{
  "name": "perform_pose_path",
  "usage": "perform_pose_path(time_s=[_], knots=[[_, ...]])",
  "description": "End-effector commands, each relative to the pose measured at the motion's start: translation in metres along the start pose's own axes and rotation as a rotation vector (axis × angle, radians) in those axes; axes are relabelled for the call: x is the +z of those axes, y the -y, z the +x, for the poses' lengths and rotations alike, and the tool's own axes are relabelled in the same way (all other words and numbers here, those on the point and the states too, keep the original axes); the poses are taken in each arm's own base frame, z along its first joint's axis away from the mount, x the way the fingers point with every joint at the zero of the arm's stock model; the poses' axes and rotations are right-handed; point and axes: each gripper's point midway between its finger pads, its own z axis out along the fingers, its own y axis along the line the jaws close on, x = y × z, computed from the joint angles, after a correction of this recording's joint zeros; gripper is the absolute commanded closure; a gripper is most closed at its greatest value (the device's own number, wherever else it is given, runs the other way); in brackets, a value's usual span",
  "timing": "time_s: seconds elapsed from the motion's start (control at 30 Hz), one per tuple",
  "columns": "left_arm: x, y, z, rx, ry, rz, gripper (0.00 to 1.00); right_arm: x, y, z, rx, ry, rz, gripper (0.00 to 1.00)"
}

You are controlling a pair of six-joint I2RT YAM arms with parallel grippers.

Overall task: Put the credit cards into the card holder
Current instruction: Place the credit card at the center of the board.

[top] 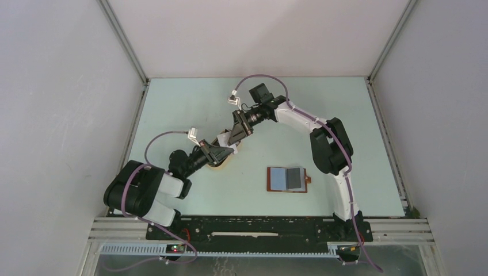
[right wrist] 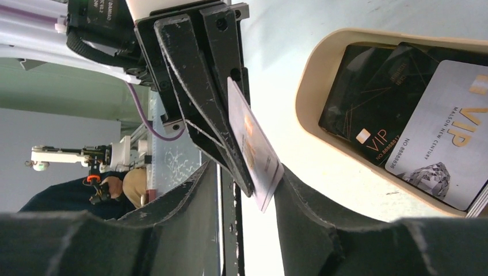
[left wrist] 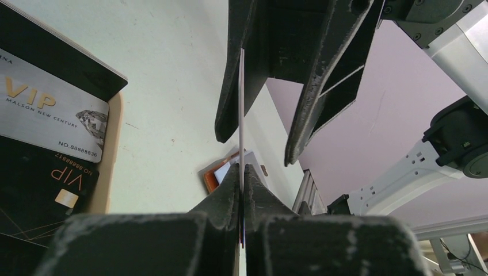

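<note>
While the left pincer [left wrist: 242,170] clamps a card [right wrist: 259,149] edge-on, the right pincer [left wrist: 256,149] — gaping — straddles it.

Robot lab cell: white panel walls [top: 52,86], aluminium-profile frame [top: 124,40], pale tabletop [top: 184,103].

The left arm [top: 144,192] and right arm [top: 329,146] are matte black housings joined by white shells, with a purple-grey cable [right wrist: 137,109] behind each claw ending in a white plug [top: 233,98], while the left claw [left wrist: 241,168] and right claw [right wrist: 247,172] have black wedge-shaped fingers [right wrist: 190,86], scuffed grey, with small screws [right wrist: 221,24] at their roots.
</note>
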Motion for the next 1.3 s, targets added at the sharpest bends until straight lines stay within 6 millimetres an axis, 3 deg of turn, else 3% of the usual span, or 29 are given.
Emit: perform_pose_path(time_s=[0.0,0.13,0.4,1.27], knots=[[0.002,0.021,-0.013,0.069,0.015,0.089,1.0,-0.021,-0.034,-0.016,-0.109,0.03,-0.065,0.48],[-0.001,0.027,-0.011,0.079,-0.007,0.116,1.0,-0.026,-0.04,-0.016,-0.106,0.034,-0.11,0.49],[-0.004,0.034,-0.008,0.088,-0.035,0.147,1.0,-0.03,-0.049,-0.017,-0.138,0.031,-0.167,0.59],[-0.012,0.038,-0.009,0.106,-0.037,0.165,1.0,-0.034,-0.031,-0.019,-0.092,0.042,-0.145,0.7]])
